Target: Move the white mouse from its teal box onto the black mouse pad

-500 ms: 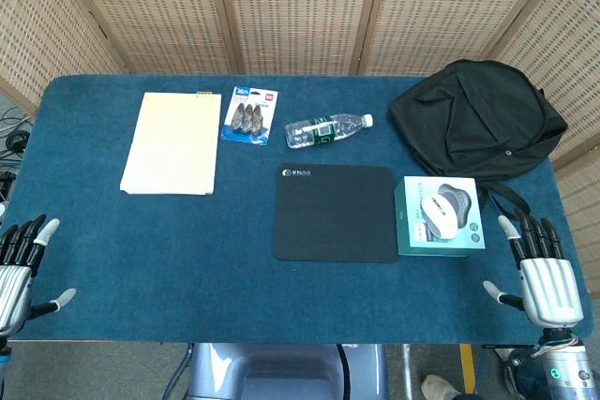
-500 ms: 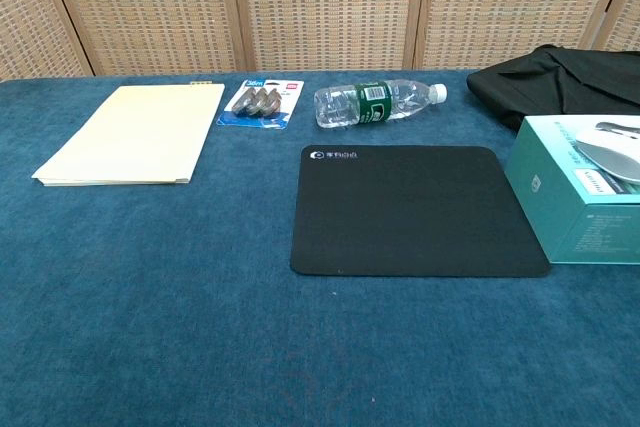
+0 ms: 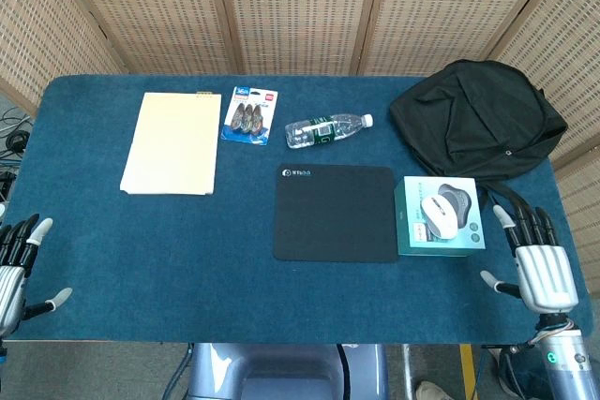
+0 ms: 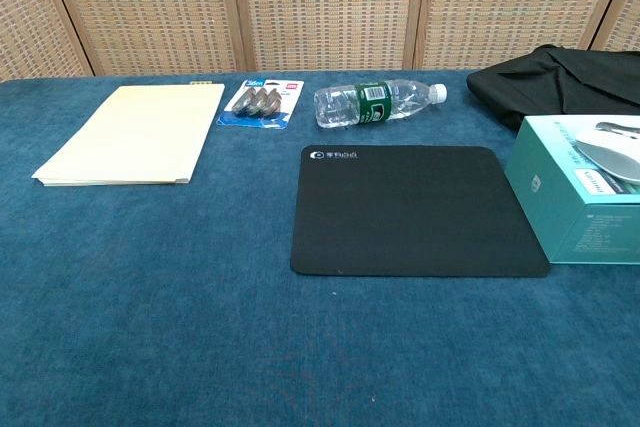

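The white mouse (image 3: 439, 214) lies in its open teal box (image 3: 409, 231) to the right of the black mouse pad (image 3: 336, 213). The chest view shows the same mouse (image 4: 617, 150), box (image 4: 570, 207) and pad (image 4: 415, 209), with no hands in it. My right hand (image 3: 537, 261) hovers at the table's near right corner, just right of the box, fingers spread and holding nothing. My left hand (image 3: 13, 269) sits at the near left edge, fingers apart, far from the pad.
A black backpack (image 3: 478, 119) lies behind the box at the back right. A water bottle (image 3: 323, 129) lies on its side behind the pad. A blister pack (image 3: 249, 114) and a cream folder (image 3: 172, 141) lie at the back left.
My right hand has moved slightly toward the box. My left hand has stayed almost in place at the table edge.
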### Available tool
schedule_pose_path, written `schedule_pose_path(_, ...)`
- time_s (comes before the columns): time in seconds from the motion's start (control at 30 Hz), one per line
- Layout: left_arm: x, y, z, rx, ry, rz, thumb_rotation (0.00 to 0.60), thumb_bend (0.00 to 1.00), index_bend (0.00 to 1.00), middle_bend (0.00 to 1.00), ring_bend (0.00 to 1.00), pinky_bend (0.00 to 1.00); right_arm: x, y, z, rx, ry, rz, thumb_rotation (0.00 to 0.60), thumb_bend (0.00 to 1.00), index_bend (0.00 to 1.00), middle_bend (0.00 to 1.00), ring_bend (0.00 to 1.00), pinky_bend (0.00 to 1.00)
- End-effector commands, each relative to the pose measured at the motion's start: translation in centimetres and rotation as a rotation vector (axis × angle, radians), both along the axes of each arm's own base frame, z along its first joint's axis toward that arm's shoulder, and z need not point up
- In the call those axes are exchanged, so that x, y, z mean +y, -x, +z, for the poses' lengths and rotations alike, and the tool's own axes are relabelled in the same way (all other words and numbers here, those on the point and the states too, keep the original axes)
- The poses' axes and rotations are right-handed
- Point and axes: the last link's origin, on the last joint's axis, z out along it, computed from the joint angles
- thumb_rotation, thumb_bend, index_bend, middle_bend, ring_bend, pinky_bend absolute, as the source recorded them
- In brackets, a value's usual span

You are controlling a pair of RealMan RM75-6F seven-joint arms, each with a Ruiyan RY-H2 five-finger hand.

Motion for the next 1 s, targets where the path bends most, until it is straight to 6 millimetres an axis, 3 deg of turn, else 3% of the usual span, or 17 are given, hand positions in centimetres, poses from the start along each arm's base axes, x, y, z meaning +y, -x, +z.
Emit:
schedule_pose_path(0.03,0.4,0.0,0.0,0.002,-0.002,0.011,0.600,0.03,0.00,0.00,0.00,0.00,-3.3,0.6,0.9,0.075,0.023,-0.016,0.600,0.00,0.06,0.00,0.00,0.00)
schedule_pose_path(0.1,0.7,0.0,0.0,-0.001,-0.007,0.018,0.600,0.03,0.00,0.00,0.00,0.00,-5.1,1.3,1.3,0.097,0.023,-0.035,0.600,0.00,0.06,0.00,0.00,0.00)
schedule_pose_path(0.27,1.1,0.1,0.1,-0.006,-0.008,0.037,0.600,0.03,0.00,0.00,0.00,0.00,-7.1,2.3,1.4,0.132,0.019,-0.056,0.600,0.00,0.06,0.00,0.00,0.00)
schedule_pose_path(0.63,1.4,0.1,0.1,-0.003,0.000,0.045,0.600,0.03,0.00,0.00,0.00,0.00,-8.6,3.0,-0.9,0.145,-0.021,-0.058,0.600,0.00,0.06,0.00,0.00,0.00)
schedule_pose_path(0.9,1.3,0.2,0.5,-0.016,-0.011,0.045,0.600,0.03,0.00,0.00,0.00,0.00,-9.4,1.8,-2.5,0.128,-0.058,-0.040,0.600,0.00,0.06,0.00,0.00,0.00)
schedule_pose_path(1.0,1.3,0.3,0.7,-0.026,-0.015,0.045,0.600,0.03,0.00,0.00,0.00,0.00,-9.7,0.0,-4.0,0.114,-0.087,-0.005,0.600,0.00,0.06,0.00,0.00,0.00)
